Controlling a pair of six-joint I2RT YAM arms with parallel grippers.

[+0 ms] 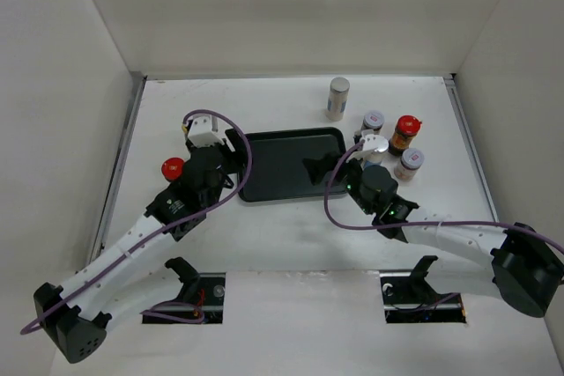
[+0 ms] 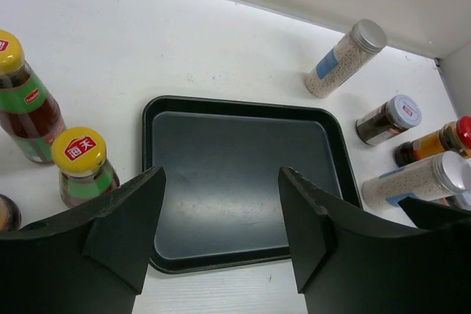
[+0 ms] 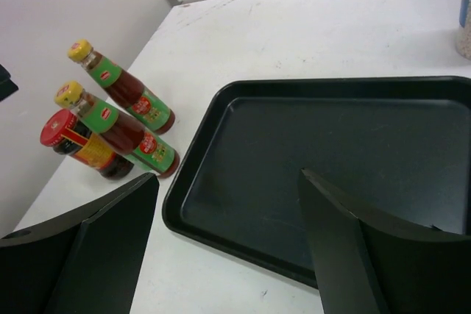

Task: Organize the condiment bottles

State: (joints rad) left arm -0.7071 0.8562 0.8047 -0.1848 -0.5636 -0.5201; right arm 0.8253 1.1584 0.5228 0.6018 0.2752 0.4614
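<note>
tray black | sauce bottles yellow caps, green labels | jar red lid | shaker lid seemingly grey

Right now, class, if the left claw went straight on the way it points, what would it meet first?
Probably the black tray: the left claw is open and frames its bare floor, with nothing in between. Depth is hard to judge.

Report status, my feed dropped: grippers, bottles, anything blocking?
Left gripper and right gripper open, empty. Condiment bottles all outside tray, both sides. Nothing blocking.
</note>
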